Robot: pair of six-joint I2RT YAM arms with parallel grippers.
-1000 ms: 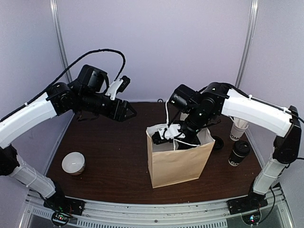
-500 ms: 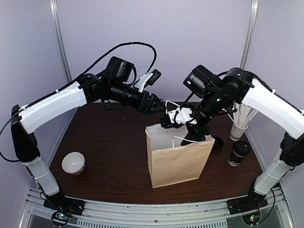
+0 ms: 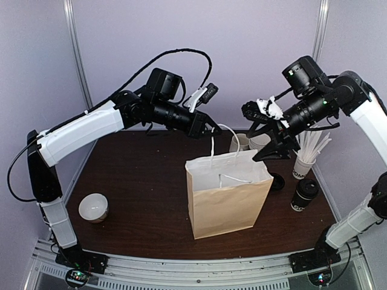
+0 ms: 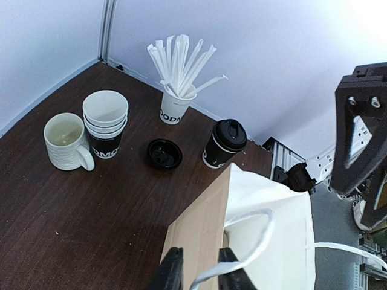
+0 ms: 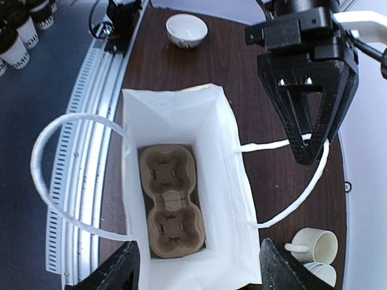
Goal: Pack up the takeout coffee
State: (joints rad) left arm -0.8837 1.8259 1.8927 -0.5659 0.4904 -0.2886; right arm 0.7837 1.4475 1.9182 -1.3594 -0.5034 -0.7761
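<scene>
The takeout coffee (image 3: pixel 304 194), a white cup with a black band and black lid, stands on the table right of the paper bag (image 3: pixel 227 196). It also shows in the left wrist view (image 4: pixel 224 143). The bag (image 5: pixel 230 181) is open, with a brown pulp cup carrier (image 5: pixel 172 202) on its bottom. My left gripper (image 3: pixel 211 128) is at the bag's far handle (image 4: pixel 266 232). Its jaws stand a little apart with the white cord between them. My right gripper (image 3: pixel 275 147) hangs wide open and empty above the bag's right side.
Behind the bag stand a white handled mug (image 4: pixel 65 142), a stack of paper cups (image 4: pixel 106 124) and a cup of white sticks (image 4: pixel 177 103). A loose black lid (image 4: pixel 164 153) lies near the coffee. A white bowl (image 3: pixel 94 207) sits front left.
My right gripper has come up out of the bag and drawn back to the right. My left arm has swung right to the bag's far handle.
</scene>
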